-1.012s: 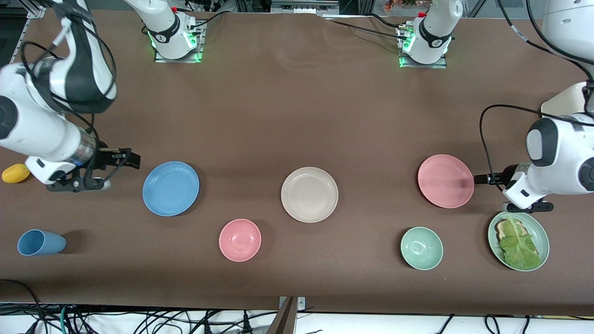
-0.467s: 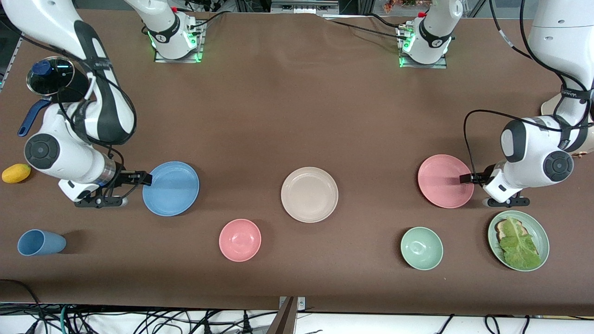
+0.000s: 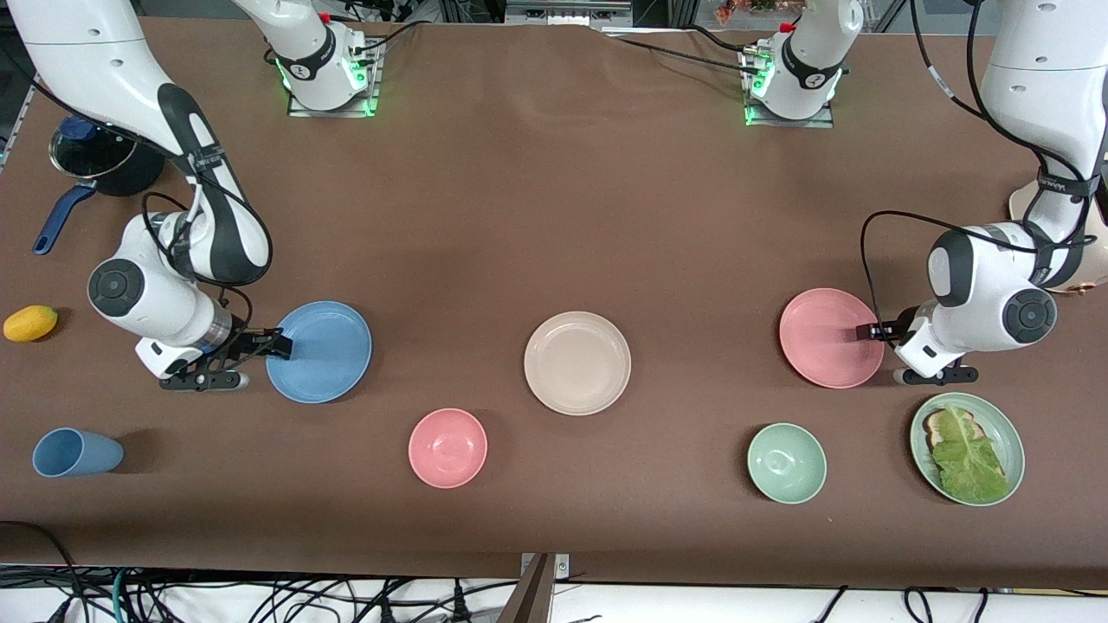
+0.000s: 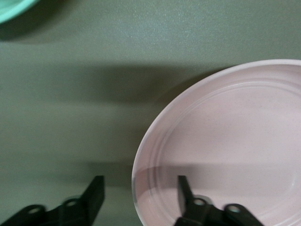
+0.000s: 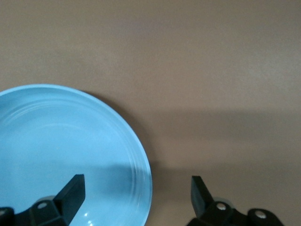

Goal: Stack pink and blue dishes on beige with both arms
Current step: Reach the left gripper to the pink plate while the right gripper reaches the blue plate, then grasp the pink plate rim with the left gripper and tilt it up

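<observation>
The beige plate lies bare at mid-table, nothing stacked on it yet; the pink plate and blue plate rest well apart toward either end. The left gripper and right gripper each straddle a rim, fingers parted and not yet clamped; both lifts and placings remain.

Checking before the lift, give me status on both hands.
Left hand and right hand open, straddling pink plate and blue plate rims. Beige plate bare.

- My left wrist view cuts off the pink plate at two edges.
- My right wrist view crops the blue plate likewise.
- Front view: dark pot partly hidden under my right arm.
</observation>
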Available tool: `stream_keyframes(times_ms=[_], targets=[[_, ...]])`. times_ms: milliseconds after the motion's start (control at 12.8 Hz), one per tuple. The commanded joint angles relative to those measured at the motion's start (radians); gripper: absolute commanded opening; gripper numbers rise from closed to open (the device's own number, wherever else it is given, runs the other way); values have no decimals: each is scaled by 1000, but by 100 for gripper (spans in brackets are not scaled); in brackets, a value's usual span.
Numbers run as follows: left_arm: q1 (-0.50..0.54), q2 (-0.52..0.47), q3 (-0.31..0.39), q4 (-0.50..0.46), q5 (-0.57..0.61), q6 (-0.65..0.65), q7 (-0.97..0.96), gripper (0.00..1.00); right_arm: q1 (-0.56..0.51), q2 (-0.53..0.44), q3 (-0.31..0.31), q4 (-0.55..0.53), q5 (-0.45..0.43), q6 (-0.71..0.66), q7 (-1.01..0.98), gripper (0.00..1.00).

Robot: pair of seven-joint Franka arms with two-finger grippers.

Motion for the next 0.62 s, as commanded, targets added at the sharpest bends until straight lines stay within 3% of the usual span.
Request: stream_keyframes(times_ms=[0, 311, 545], targets=[[5, 5, -5, 4, 21, 6, 6, 0, -18, 10, 11, -7, 2, 34, -7, 94], [-1, 5, -5, 26, 21, -17, 1, 0, -21, 31, 14, -9, 5, 39, 1, 85], [-10, -6, -14, 108, 20, -144, -6, 0, -21, 43, 15, -9, 17, 40, 4, 84]])
